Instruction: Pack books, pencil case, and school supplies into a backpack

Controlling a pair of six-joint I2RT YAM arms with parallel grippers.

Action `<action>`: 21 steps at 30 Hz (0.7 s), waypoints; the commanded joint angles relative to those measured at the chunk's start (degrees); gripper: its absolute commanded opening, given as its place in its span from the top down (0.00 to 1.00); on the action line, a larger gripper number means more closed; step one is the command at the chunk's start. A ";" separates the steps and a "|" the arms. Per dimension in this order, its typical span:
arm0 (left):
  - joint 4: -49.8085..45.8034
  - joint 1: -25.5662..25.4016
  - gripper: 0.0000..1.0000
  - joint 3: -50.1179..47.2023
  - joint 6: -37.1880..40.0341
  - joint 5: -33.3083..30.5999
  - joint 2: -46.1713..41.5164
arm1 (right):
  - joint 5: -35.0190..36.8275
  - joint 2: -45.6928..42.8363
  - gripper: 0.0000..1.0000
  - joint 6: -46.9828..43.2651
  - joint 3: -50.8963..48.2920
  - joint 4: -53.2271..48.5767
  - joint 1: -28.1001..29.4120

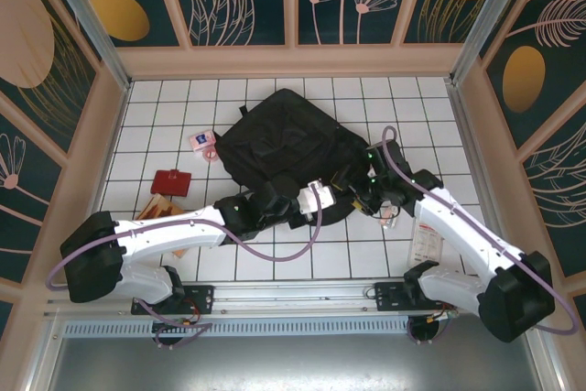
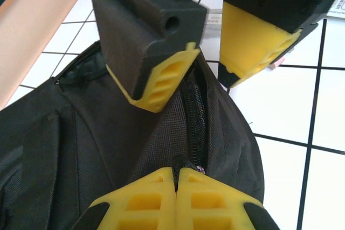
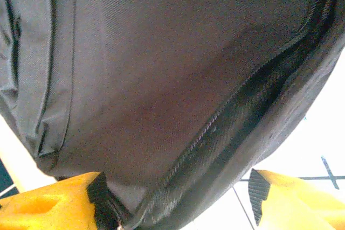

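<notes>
The large black soft fabric backpack (image 1: 275, 139), one in number, lies flat in the middle of the white tiled tabletop (image 1: 275, 263), nearer the far edge than the near one. Toward the left edge lie one flat red pouch (image 1: 171, 180) and one thin orange booklet (image 1: 158, 209), the booklet partly under the left arm. One pink-white card (image 1: 202, 142) lies just beside the backpack's left side. One white printed sheet (image 1: 427, 243) lies toward the right edge, beside the right arm.

There are two tools, and both meet at the backpack's near right part, along its zip edge. The left tool (image 2: 177, 180) is closed. Its yellow fingertips are pressed together, and the backpack's zip edge runs up into the seam between them, pinched there. The right tool (image 2: 197, 87) stands open just across from it, with one finger on each side of the raised fabric. One of its fingertips touches the mesh by the zip.
</notes>
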 commanded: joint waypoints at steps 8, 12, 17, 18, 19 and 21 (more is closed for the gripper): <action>4.01 -0.48 1.00 1.75 0.05 0.54 -0.95 | -0.68 -1.11 0.32 11.88 -3.95 5.00 3.11; 4.04 -0.50 1.00 0.71 0.46 2.32 -1.72 | 1.79 -0.19 0.45 12.30 -4.72 7.86 4.03; 3.08 -0.53 1.00 -1.04 1.08 2.37 -3.32 | 4.90 2.56 0.84 10.21 -2.75 6.69 4.31; 2.54 -0.49 1.00 -1.31 1.21 1.61 -3.74 | 5.20 3.06 0.93 9.68 -2.57 6.48 4.39; 2.12 -0.52 1.00 -1.58 1.40 0.95 -4.10 | 5.34 3.37 1.00 9.31 -2.55 6.31 4.46; 1.73 -0.45 1.00 -2.30 1.57 -1.17 -5.03 | 6.13 3.69 1.00 8.45 -2.35 5.44 4.42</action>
